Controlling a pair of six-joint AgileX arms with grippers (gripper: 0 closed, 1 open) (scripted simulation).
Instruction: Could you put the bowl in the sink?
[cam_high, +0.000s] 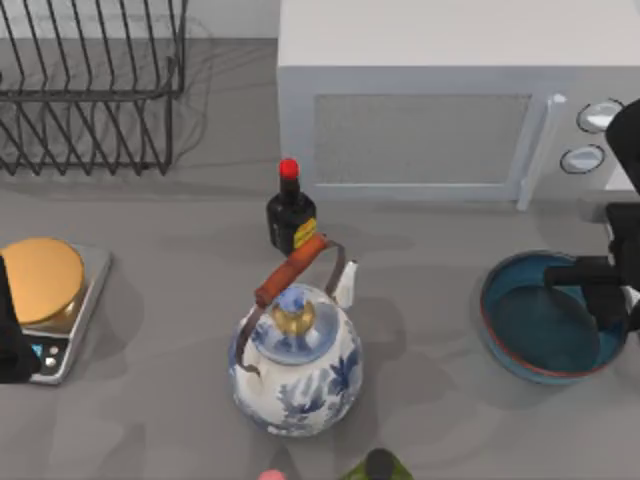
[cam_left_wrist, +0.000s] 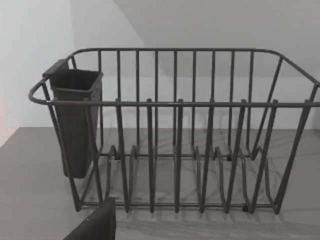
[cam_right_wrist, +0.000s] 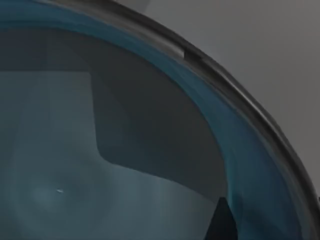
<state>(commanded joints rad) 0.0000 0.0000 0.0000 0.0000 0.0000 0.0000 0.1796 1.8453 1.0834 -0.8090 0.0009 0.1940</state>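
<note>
Two AgileX arms sit at the grey table (cam_high: 160, 400), and the right one is at work. Its right gripper (cam_high: 598, 288) hangs over the right part of the bowl (cam_high: 525, 320), reaching down into the bowl's opening near the rim; whether its fingers are spread or closed on the rim cannot be told. In the right wrist view the teal inside of the bowl (cam_right_wrist: 60, 175) is seen from close up, with its curved rim running across and a dark shadow falling on the glaze. The bowl rests on the table at its right side, in front of the white microwave (cam_high: 430, 110).

Left of the bowl, near the middle of the table, stands a blue-and-white teapot (cam_high: 295, 365) with a brown handle, and a dark sauce bottle (cam_high: 290, 215) with a red cap stands just behind it. A kitchen scale (cam_high: 50, 300) with a gold plate lies at the left edge, beside the parked left arm. The wire dish rack (cam_left_wrist: 175, 140) occupies the far left corner.
</note>
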